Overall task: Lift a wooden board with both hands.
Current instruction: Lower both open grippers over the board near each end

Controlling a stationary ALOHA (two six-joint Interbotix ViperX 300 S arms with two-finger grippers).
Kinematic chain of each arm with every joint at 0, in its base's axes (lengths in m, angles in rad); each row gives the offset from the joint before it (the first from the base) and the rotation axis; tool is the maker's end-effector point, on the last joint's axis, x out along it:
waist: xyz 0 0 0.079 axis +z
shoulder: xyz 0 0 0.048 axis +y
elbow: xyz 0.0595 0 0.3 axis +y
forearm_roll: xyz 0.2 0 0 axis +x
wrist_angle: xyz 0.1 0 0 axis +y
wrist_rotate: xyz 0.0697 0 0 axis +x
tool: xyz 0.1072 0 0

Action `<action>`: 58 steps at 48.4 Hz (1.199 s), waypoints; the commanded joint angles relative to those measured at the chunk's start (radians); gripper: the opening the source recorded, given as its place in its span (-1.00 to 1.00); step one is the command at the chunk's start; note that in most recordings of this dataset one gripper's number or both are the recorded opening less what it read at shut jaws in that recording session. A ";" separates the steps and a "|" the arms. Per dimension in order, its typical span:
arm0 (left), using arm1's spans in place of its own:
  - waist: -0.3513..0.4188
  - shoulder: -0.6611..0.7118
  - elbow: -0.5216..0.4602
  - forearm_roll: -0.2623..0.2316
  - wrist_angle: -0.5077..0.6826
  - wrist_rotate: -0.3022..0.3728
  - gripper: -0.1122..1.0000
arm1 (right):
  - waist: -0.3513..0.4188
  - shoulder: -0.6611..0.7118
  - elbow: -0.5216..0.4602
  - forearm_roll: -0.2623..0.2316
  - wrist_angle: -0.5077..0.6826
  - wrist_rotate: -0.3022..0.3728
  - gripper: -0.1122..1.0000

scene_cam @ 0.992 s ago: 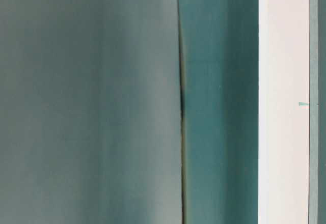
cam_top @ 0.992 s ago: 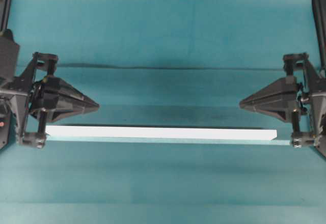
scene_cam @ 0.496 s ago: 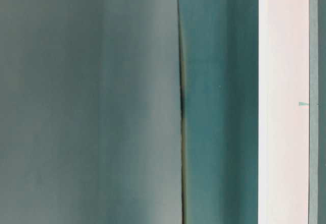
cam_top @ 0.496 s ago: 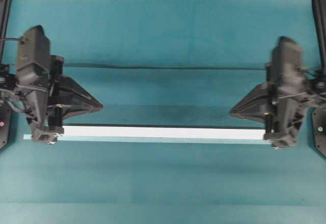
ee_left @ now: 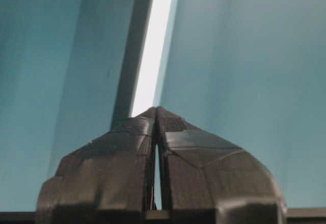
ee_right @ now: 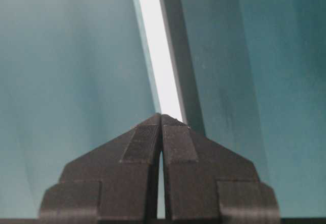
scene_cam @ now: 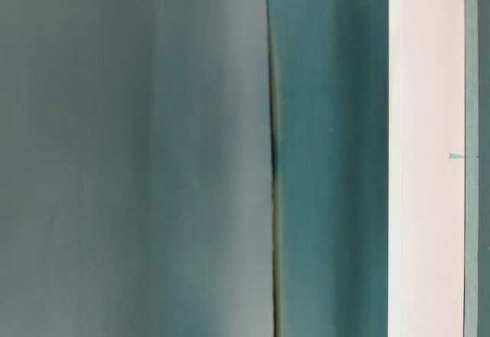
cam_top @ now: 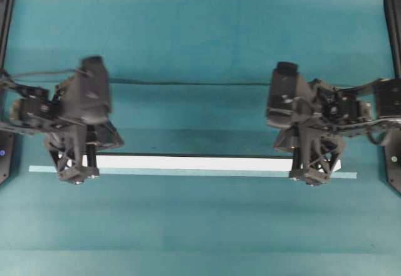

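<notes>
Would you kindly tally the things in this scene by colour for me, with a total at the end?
White: 1, the wooden board
Pale teal: 1, the thin strip lying along the board's near edge
Black: 2, the left gripper and the right gripper, both with jaws shut
Total: 4

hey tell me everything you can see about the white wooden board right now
The wooden board is a long, narrow, plain white plank lying flat and level across the teal table, running side to side. A thinner pale teal strip runs along its near edge. The left gripper and right gripper, both shut, cover its ends; whether they touch it is unclear.
</notes>
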State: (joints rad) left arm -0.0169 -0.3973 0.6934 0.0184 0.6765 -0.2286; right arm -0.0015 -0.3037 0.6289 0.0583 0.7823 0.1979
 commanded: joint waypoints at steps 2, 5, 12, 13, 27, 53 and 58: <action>-0.008 0.035 -0.049 0.002 0.061 0.021 -0.70 | -0.002 0.034 -0.028 -0.003 0.038 -0.005 -0.79; -0.009 0.051 -0.063 0.002 0.066 0.043 -0.69 | -0.002 0.049 -0.035 -0.003 0.058 -0.005 -0.79; -0.009 0.063 -0.063 0.002 0.072 0.055 -0.63 | -0.002 0.077 -0.061 -0.014 0.089 -0.034 -0.79; -0.008 0.063 -0.063 0.002 0.071 0.054 -0.62 | -0.002 0.080 -0.064 -0.017 0.089 -0.043 -0.79; -0.012 0.074 -0.060 0.002 0.087 0.029 0.55 | 0.000 0.123 -0.081 -0.009 0.084 -0.193 -0.51; -0.021 0.178 -0.028 0.002 0.041 0.041 0.97 | 0.020 0.181 -0.066 -0.002 0.018 -0.143 0.91; -0.021 0.207 -0.012 0.002 0.008 0.041 0.97 | 0.021 0.193 -0.052 -0.002 -0.005 -0.138 0.91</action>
State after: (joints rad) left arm -0.0368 -0.2025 0.6796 0.0184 0.7072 -0.1887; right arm 0.0153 -0.1273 0.5706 0.0552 0.7992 0.0506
